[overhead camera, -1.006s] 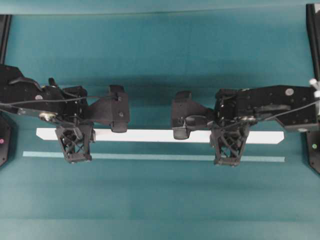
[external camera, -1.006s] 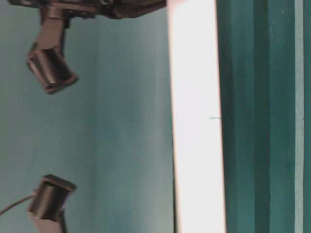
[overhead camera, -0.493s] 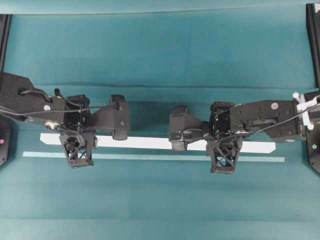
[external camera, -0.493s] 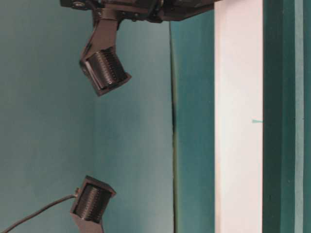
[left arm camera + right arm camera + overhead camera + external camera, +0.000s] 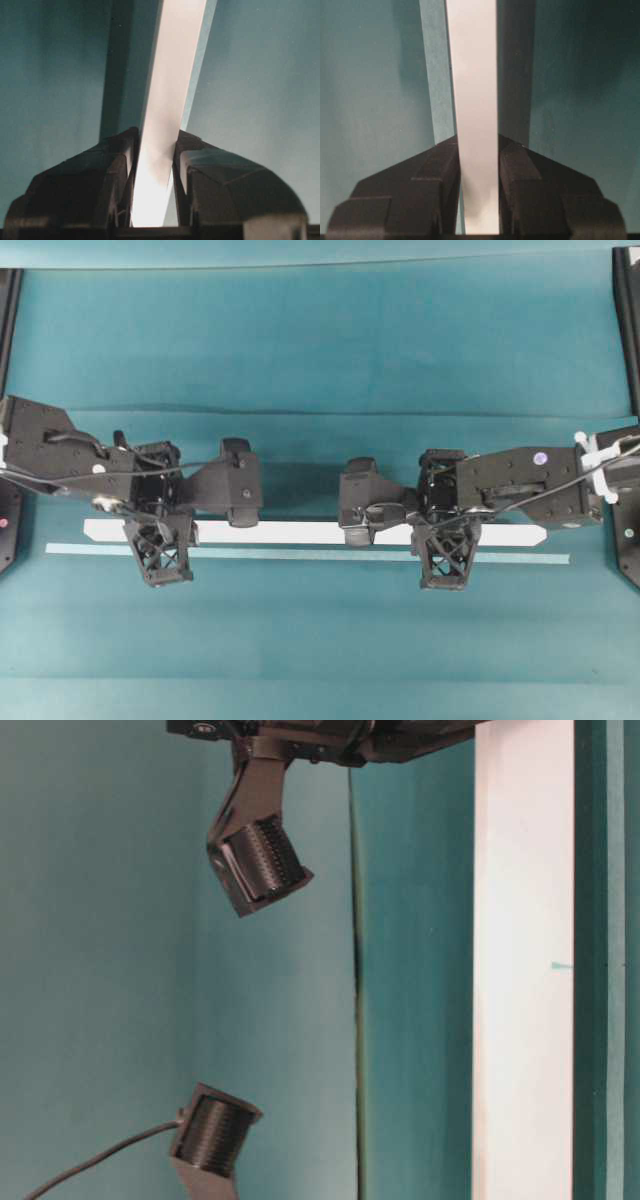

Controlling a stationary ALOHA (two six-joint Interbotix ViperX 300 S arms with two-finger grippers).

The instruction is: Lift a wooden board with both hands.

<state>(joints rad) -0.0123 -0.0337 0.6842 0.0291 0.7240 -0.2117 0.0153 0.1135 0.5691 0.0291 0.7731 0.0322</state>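
Observation:
The wooden board is a long white plank held level above the teal cloth. My left gripper is shut on it near its left end, and my right gripper is shut on it right of the middle. In the left wrist view the board runs out from between the left gripper's fingers, both pressed against its edges. The right wrist view shows the same: the board is clamped in the right gripper. In the table-level view the board is a white band.
A thin pale-teal strip lies on the cloth just in front of the board, also in the wrist views as strip and strip. Black stands flank the table's sides. Ribbed black arm parts hang in the table-level view.
Both grippers and the board have moved together toward the pale-teal strip. The board looks shorter from overhead and has shifted right in the table-level view. The grips are unchanged.

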